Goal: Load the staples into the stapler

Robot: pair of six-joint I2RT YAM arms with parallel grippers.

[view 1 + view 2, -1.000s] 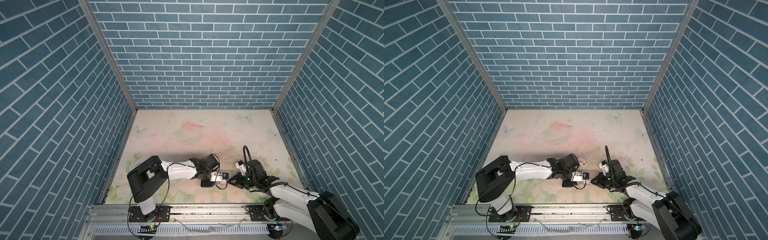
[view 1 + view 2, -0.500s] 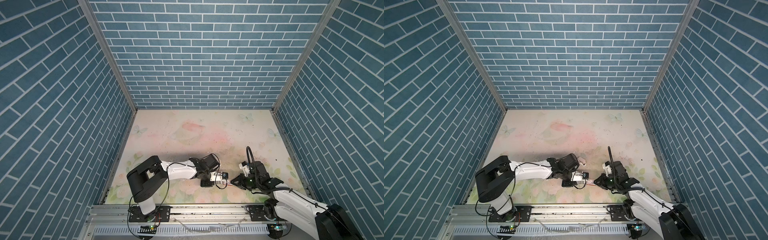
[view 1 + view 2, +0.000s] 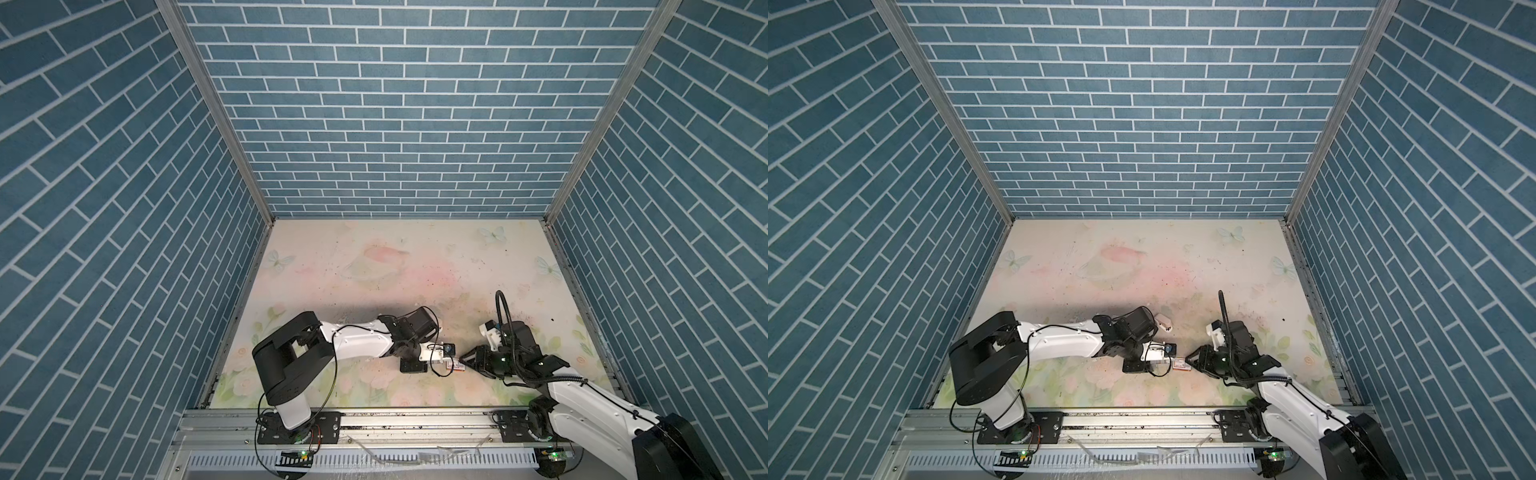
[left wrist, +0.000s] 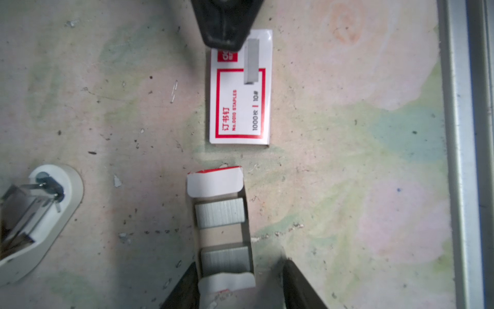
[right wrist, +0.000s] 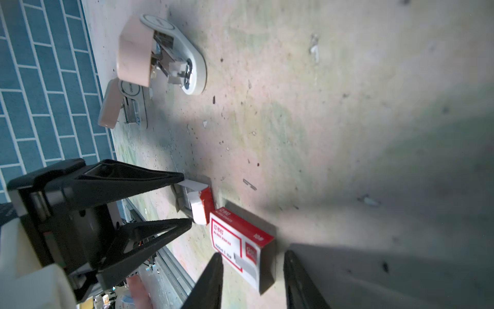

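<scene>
The staples are silvery strips lying in a white cardboard tray pulled out of its red-and-white box sleeve. My left gripper is open astride the near end of the tray. One finger is against the tray's side and the other is well clear. My right gripper is open round the sleeve, with a gap on each side. A stapler with a pink lid lies swung open on its white base, away from both grippers. In a top view the stapler lies just behind the left arm.
A second stapler of the same look stands beyond the first, toward the blue brick wall. The metal front rail runs close beside the box parts. Loose staple bits and specks dot the floral mat.
My right gripper's jaws have spread from shut to open, and the left's, already partly open, have spread wider. The tray and sleeve now lie on the mat between the fingers. The right forearm has shifted slightly.
</scene>
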